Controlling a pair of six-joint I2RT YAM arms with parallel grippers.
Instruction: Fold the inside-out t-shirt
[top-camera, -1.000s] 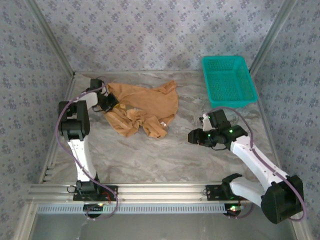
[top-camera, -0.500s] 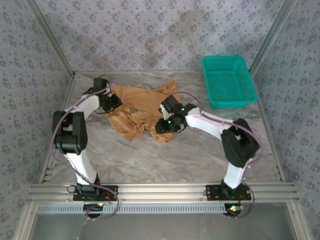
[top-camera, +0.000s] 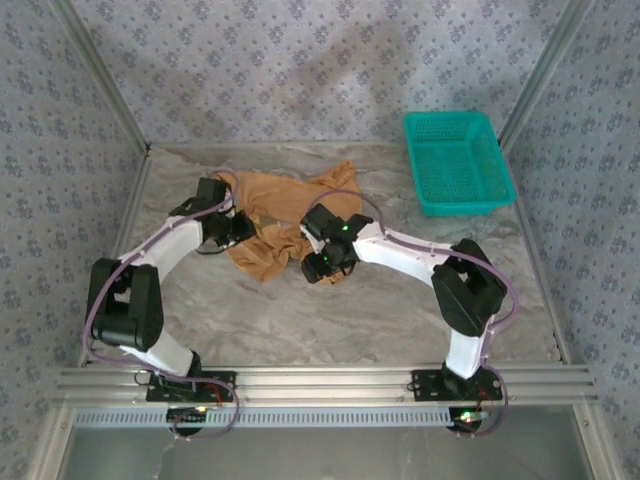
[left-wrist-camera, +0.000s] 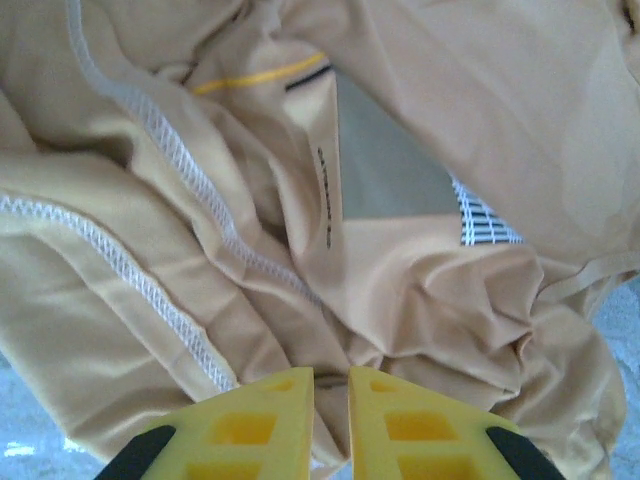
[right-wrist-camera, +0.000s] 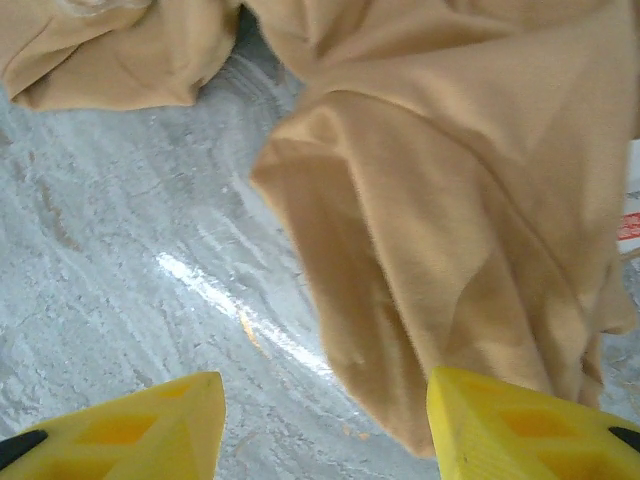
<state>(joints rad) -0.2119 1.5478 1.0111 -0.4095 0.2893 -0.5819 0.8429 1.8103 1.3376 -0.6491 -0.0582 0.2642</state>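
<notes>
Grey marbled bench (top-camera: 330, 320) under patterned walls carries the inside-out t-shirt (top-camera: 285, 195), bunched in a heap toward 11 o'clock from the middle. The left claw (left-wrist-camera: 330, 376) looks nearly shut but empty, above the heap's 9 o'clock side. The right claw (right-wrist-camera: 322, 380) hangs with fingers spread wide over a loose flap at 5 o'clock. Best, I judge, to lower both claws onto the cloth, bite one layer only, then draw both claws apart to flatten the cloth.

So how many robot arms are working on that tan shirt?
2. The left arm reaches the t-shirt's left side, left gripper nearly shut and empty above the cloth; the right arm comes in at its near right edge, right gripper open.
</notes>
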